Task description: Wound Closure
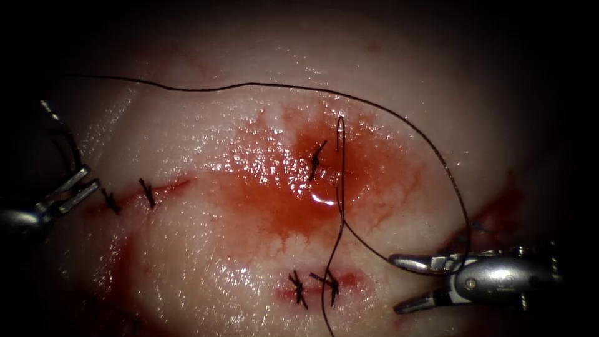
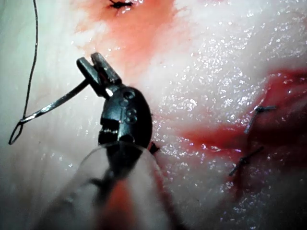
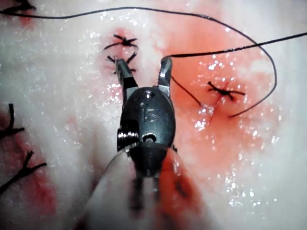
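My left tool (image 1: 89,176) (image 2: 98,68) is at the far left of the tissue (image 1: 187,249), jaws shut on the curved needle (image 1: 65,140) (image 2: 57,103). The needle is out of the tissue; its thread end sticks out from the jaws and its tip is hidden. From there the black thread (image 1: 249,84) (image 2: 32,57) arcs across the tissue, down past my right tool (image 1: 395,284) (image 3: 141,60) at the lower right. Its jaws are open, and the thread (image 3: 216,50) touches one jaw. A thread loop (image 1: 340,125) stands up beside the middle stitch (image 1: 315,159).
Red fluid (image 1: 281,193) covers the middle of the tissue. Two tied stitches (image 1: 128,196) sit just right of the left tool along a red cut line (image 1: 171,185). Two more stitches (image 1: 312,286) (image 3: 122,48) lie near the front, left of the right tool.
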`<state>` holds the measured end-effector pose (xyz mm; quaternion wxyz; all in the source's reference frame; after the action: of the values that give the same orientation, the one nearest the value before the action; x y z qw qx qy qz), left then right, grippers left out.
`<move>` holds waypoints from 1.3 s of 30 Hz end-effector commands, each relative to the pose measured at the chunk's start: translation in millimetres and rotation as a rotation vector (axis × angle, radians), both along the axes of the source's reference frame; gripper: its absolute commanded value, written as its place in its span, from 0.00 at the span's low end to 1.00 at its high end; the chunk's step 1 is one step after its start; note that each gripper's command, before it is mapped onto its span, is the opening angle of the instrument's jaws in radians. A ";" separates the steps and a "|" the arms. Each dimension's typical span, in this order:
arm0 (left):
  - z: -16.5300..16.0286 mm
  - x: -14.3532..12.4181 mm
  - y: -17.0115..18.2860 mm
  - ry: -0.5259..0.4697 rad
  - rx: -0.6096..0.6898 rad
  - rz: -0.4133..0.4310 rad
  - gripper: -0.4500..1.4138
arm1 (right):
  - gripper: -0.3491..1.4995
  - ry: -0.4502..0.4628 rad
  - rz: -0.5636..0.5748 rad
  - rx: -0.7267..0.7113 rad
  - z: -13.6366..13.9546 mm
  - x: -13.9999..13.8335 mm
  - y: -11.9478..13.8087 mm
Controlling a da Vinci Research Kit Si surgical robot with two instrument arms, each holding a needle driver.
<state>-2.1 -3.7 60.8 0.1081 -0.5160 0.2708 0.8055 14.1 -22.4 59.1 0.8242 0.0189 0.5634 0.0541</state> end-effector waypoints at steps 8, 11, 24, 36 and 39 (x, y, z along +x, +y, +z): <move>0.1 3.6 1.0 0.021 -0.012 -0.060 0.00 | 0.96 -0.018 0.010 -0.033 11.2 -0.5 3.3; -0.5 5.4 1.1 0.015 -0.019 -0.093 0.00 | 0.96 0.004 -0.022 -0.043 13.6 0.6 2.7; 0.1 4.9 1.4 0.023 -0.029 -0.125 0.00 | 0.88 -0.034 -0.004 0.016 19.4 5.7 3.9; 0.6 2.9 1.2 0.012 -0.037 -0.103 0.00 | 0.18 -0.036 0.032 0.042 20.1 7.4 3.8; 0.8 2.3 1.2 0.006 -0.038 -0.083 0.00 | 0.00 -0.095 0.101 0.017 20.0 6.4 3.8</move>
<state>0.4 -2.6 61.0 0.1287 -0.5053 0.3071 0.7961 19.9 -18.3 78.6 0.8469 -0.0055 0.5220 0.1013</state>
